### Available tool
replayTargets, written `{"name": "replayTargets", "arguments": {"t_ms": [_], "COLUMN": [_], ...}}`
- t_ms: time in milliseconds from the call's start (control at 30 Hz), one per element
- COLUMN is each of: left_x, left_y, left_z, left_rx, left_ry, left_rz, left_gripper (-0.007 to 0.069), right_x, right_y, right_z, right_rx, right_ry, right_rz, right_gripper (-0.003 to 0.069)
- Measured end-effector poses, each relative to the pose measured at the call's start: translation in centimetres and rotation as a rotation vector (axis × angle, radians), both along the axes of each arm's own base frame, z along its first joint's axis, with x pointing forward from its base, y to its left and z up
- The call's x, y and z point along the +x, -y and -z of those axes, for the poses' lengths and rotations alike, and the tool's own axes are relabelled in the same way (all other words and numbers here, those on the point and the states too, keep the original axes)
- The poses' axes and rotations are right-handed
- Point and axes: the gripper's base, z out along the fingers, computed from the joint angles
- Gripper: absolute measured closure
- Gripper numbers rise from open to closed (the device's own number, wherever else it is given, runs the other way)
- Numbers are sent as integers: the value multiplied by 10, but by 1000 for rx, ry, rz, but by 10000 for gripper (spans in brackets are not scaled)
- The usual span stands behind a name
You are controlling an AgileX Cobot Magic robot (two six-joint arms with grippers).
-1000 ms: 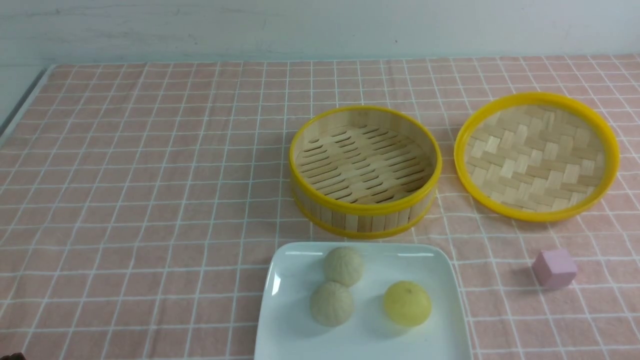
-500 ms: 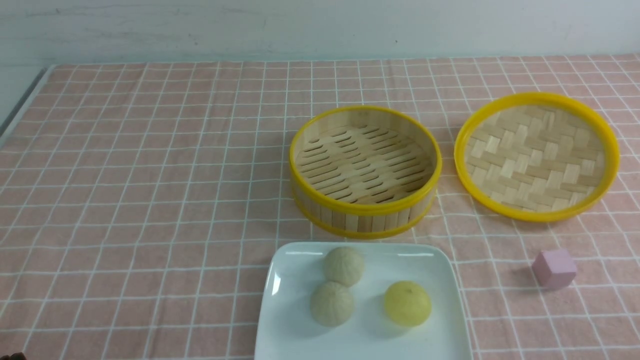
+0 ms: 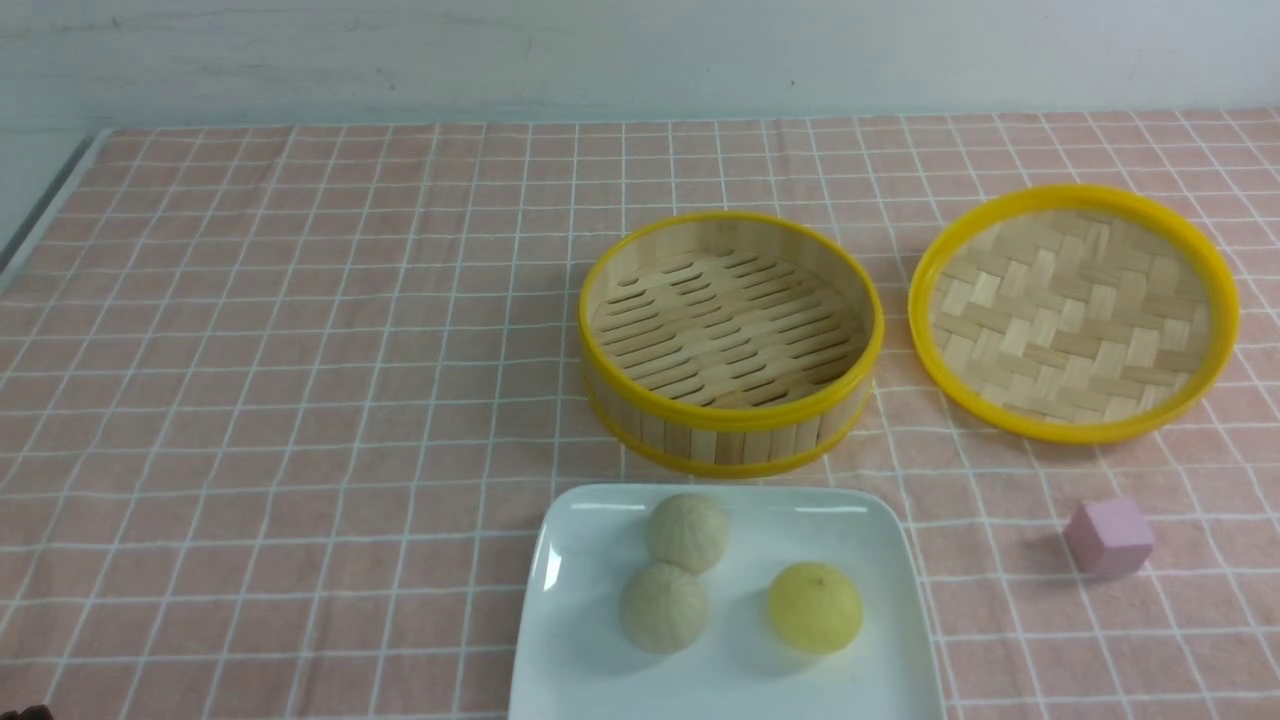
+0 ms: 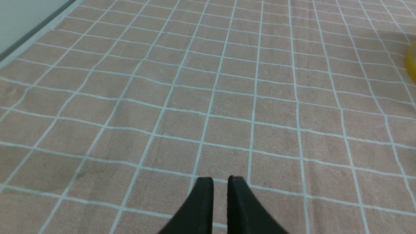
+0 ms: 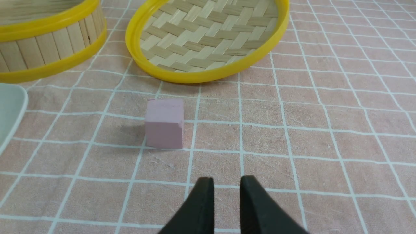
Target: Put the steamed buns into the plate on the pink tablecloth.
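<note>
Three steamed buns lie on the white plate (image 3: 570, 640) at the front edge of the pink tablecloth (image 3: 300, 350): two pale beige ones (image 3: 687, 532) (image 3: 663, 606) touching each other, and a yellow one (image 3: 815, 606) to their right. Neither gripper shows in the front view. In the left wrist view my left gripper (image 4: 220, 178) hovers over bare cloth, its jaws a narrow slit apart with nothing between them. My right gripper (image 5: 227, 178) stands slightly open and empty over the cloth. The plate's corner (image 5: 9, 110) shows at the edge of that view.
An empty bamboo steamer basket (image 3: 730, 340) stands behind the plate, with its woven lid (image 3: 1072, 312) upturned to the right. A small pink cube (image 3: 1108, 537) sits right of the plate, a short way ahead of the right gripper (image 5: 164, 123). The table's left edge (image 3: 45, 205) is at the far left.
</note>
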Motion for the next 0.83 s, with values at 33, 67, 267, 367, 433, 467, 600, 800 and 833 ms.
{"name": "replayTargets", "arguments": {"t_ms": [33, 67, 267, 367, 433, 467, 600, 800, 833], "left_x": [0, 0, 0, 0, 0, 0, 0, 0, 0], "left_y": [0, 0, 0, 0, 0, 0, 0, 0, 0], "left_z": [0, 0, 0, 0, 0, 0, 0, 0, 0], "left_rx": [0, 0, 0, 0, 0, 0, 0, 0, 0], "left_ry": [0, 0, 0, 0, 0, 0, 0, 0, 0], "left_rz": [0, 0, 0, 0, 0, 0, 0, 0, 0], "left_gripper": [524, 523, 515, 512, 511, 510, 508, 498, 497], "right_x": [0, 0, 0, 0, 0, 0, 0, 0, 0], "right_y": [0, 0, 0, 0, 0, 0, 0, 0, 0], "right_z": [0, 0, 0, 0, 0, 0, 0, 0, 0], "right_rx": [0, 0, 0, 0, 0, 0, 0, 0, 0], "right_ry": [0, 0, 0, 0, 0, 0, 0, 0, 0], "right_rz": [0, 0, 0, 0, 0, 0, 0, 0, 0], "right_gripper": [510, 509, 503, 498, 494, 491, 486, 480, 480]}}
